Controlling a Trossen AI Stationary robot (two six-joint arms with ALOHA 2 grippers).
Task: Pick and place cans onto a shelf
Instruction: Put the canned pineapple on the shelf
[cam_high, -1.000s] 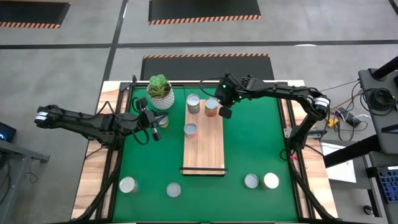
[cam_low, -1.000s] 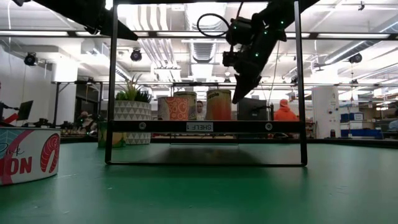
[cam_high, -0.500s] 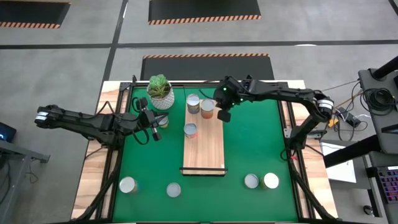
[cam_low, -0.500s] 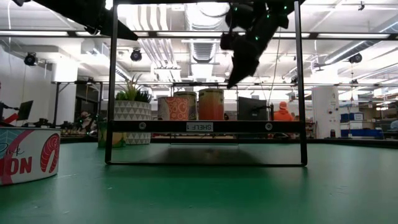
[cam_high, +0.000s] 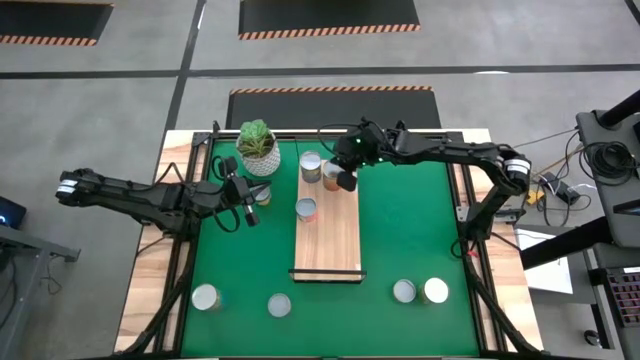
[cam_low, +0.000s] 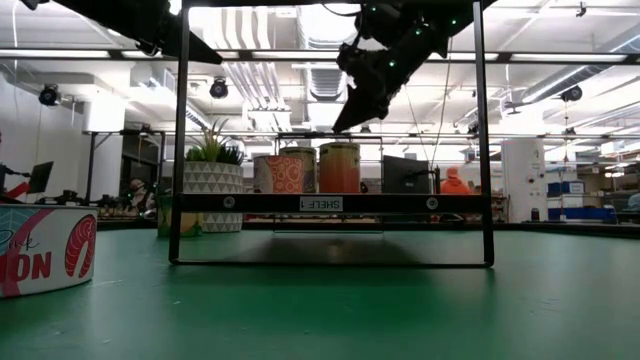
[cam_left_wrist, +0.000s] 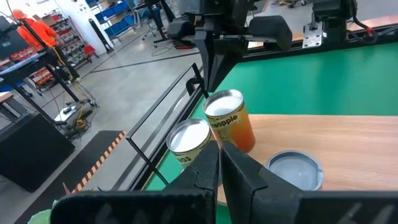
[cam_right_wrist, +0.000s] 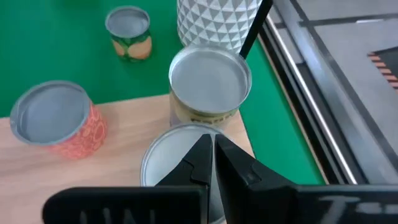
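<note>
We note the right gripper (cam_high: 346, 181) hovering, jaws pressed together and empty, directly over the orange can (cam_high: 333, 173) standing on the shelf (cam_high: 330, 240) beside two others; any dip could topple it; left gripper (cam_high: 247, 212) closed, waiting near the plant pot (cam_high: 259, 150); five cans remain on the desk.

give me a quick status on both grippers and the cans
Right gripper shut, empty, above the orange can on the shelf. Left gripper shut, waiting beside the shelf. Three cans shelved. Nothing in the way.
</note>
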